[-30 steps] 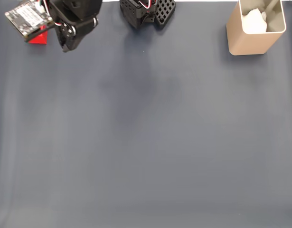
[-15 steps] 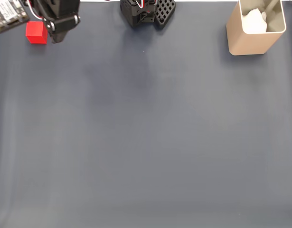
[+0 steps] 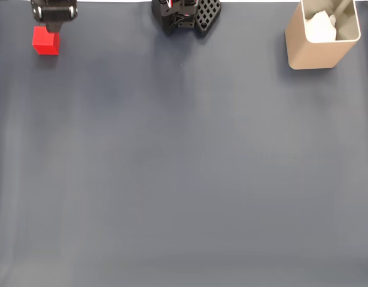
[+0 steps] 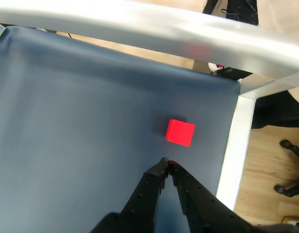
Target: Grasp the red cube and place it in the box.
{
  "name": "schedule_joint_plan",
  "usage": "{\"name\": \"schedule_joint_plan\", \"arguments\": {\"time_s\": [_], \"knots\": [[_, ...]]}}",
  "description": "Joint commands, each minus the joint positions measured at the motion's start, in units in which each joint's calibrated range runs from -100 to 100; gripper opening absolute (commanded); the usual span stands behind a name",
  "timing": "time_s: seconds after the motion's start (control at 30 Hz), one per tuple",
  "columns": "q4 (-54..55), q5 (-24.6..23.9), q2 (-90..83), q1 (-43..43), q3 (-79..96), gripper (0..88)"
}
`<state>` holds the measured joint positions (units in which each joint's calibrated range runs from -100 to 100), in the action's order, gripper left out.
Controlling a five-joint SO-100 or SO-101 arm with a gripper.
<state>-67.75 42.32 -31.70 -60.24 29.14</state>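
1. One red cube (image 4: 180,132), small, plain matte faces, sharp edges. It rests flat on the dark blue mat (image 4: 81,136), just ahead of the gripper (image 4: 166,164) tips and slightly to their right in the wrist view, apart from them, untouched. In the fixed view the red cube (image 3: 45,40) lies directly below the dark arm end (image 3: 53,11) at the top left corner.

2. One gripper, black, two fingers. Fingertips (image 4: 162,166) are together, with only a thin seam between them and nothing held. It hangs above the mat, tips pointing toward the cube.

3. Handling estimate, cube: likely light and rigid, probably plastic or foam; not fragile. Matte faces should offer fair friction, so slip risk looks low. Being light, it may skid across the mat if one finger nudges it first.

4. Hold point, judged: two opposite side faces, gripped about mid-height, fingers square to those faces. A corner grip would probably twist the cube out. The jaws need to part wider than the cube before descending.

5. One box (image 3: 322,37), tan, tall, thin-walled, rounded corners, white inside with something pale within. It stands far to the gripper's side, at the top right corner in the fixed view, well apart from the cube.

6. One white table edge (image 4: 237,145), close to the cube's right in the wrist view; little room on that side.
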Motion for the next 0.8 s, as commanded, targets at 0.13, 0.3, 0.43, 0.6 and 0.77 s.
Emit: {"name": "schedule_joint_plan", "arguments": {"time_s": [0.13,0.3,0.43,0.6,0.77], "knots": [[-0.49,-1.12,1.63,-4.4,-2.43,0.3],[-1.56,-1.07,2.84,-6.39,-1.98,0.1],[-3.12,-0.98,3.1,-7.46,-1.98,0.7],[-4.43,-1.27,2.75,-9.02,-0.89,12.6],[-4.26,-2.88,1.97,-10.37,0.57,23.9]]}}
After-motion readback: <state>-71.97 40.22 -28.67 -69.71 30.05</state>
